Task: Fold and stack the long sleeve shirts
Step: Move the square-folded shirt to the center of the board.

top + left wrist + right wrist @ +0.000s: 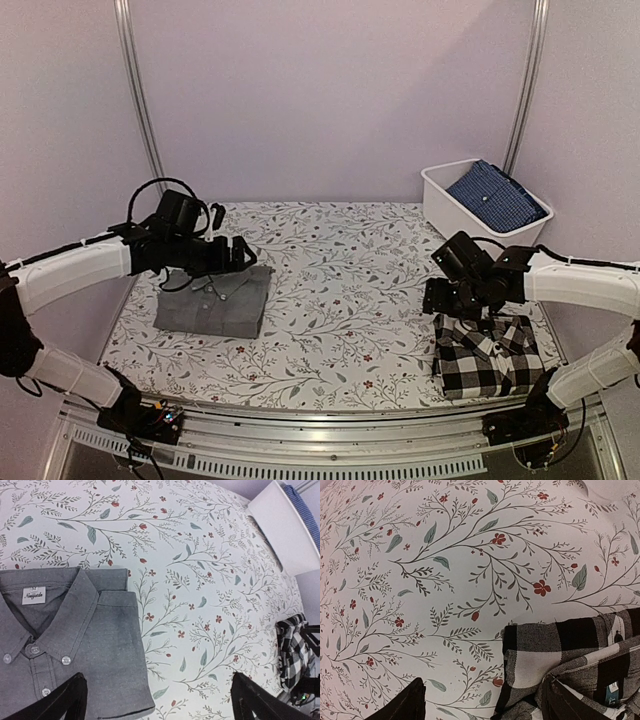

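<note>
Grey shirt point(215, 300): folded rectangle, collar up, buttons done, lying flat on the left part of the floral table point(340, 290). Left gripper point(238, 255) hovers over its far edge. The wrist view shows the jaws spread wide and holding nothing, with 1 finger point(55, 702) above the shirt front and the other above bare table.

Checked shirt point(488, 355): folded, at the near right corner of the table, well apart from the grey one (2 shirts, not stacked). Right gripper point(437, 298) sits above its far left corner, jaws also wide apart and gripping nothing; whether it touches the cloth cannot be told.

White bin point(432, 195) at far right holds a folded blue cloth point(497, 193).
</note>
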`<state>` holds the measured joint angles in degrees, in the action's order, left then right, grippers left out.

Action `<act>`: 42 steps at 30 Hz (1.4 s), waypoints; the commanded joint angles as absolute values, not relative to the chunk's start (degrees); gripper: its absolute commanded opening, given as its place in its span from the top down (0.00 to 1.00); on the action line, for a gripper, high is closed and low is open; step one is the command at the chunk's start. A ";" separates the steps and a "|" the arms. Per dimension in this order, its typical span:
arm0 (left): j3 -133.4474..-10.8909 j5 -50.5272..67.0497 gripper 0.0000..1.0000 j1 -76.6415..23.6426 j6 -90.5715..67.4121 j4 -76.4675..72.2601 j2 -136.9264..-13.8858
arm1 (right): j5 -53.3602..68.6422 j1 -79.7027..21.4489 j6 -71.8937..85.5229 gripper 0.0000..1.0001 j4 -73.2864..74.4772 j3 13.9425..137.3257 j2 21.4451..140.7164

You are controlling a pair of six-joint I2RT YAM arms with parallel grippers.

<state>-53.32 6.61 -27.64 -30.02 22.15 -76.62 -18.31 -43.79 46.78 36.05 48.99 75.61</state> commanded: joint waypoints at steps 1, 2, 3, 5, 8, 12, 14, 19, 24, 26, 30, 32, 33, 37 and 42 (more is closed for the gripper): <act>-53.35 3.22 0.00 -28.93 -30.27 23.26 -73.00 | -18.94 -43.51 50.13 0.26 36.91 47.84 76.77; -52.98 2.79 0.00 -28.87 -30.03 23.12 -72.07 | -18.83 -43.51 51.02 0.27 36.86 47.63 77.07; -52.38 2.07 0.00 -28.83 -30.04 22.54 -71.01 | -18.79 -43.51 51.49 0.29 36.68 47.44 77.60; -51.30 3.07 0.00 -27.43 -30.70 21.68 -68.73 | -19.45 -43.48 52.91 0.32 36.40 46.72 77.86; -49.10 4.71 0.00 -24.44 -31.88 19.63 -65.30 | -21.08 -43.51 54.56 0.36 36.39 45.86 77.87; -47.90 3.20 0.00 -23.25 -31.10 18.72 -62.42 | -21.98 -43.42 56.26 0.46 36.24 46.06 79.82; -47.98 3.22 0.00 -23.07 -31.19 18.97 -62.29 | -21.92 -43.44 56.25 0.53 36.06 47.15 82.37; -47.24 4.91 0.00 -22.49 -32.24 17.96 -61.91 | -22.03 -43.34 56.88 0.65 36.14 48.96 88.55; -46.30 3.46 0.00 -22.34 -32.00 17.77 -60.31 | -22.62 -43.33 57.81 0.81 36.13 49.36 90.60; -45.56 3.97 0.00 -22.33 -31.46 16.58 -59.10 | -22.28 -43.32 57.33 0.94 35.99 50.28 91.91; -46.28 4.33 0.00 -22.40 -30.66 18.06 -59.04 | -20.23 -43.33 54.74 1.00 33.65 52.68 95.15; -46.64 5.14 0.00 -22.30 -30.57 18.95 -59.69 | -19.83 -43.41 53.62 1.00 33.10 53.89 96.45; -46.60 5.44 0.00 -22.28 -30.65 19.06 -59.94 | -19.85 -43.56 53.57 1.00 33.20 54.68 96.89; -45.51 6.72 0.00 -22.24 -30.77 18.02 -60.19 | -20.32 -44.51 52.89 1.00 33.88 59.63 99.86; -45.12 8.33 0.00 -22.28 -31.04 17.11 -60.93 | -18.88 -45.06 51.58 1.00 33.33 68.03 105.76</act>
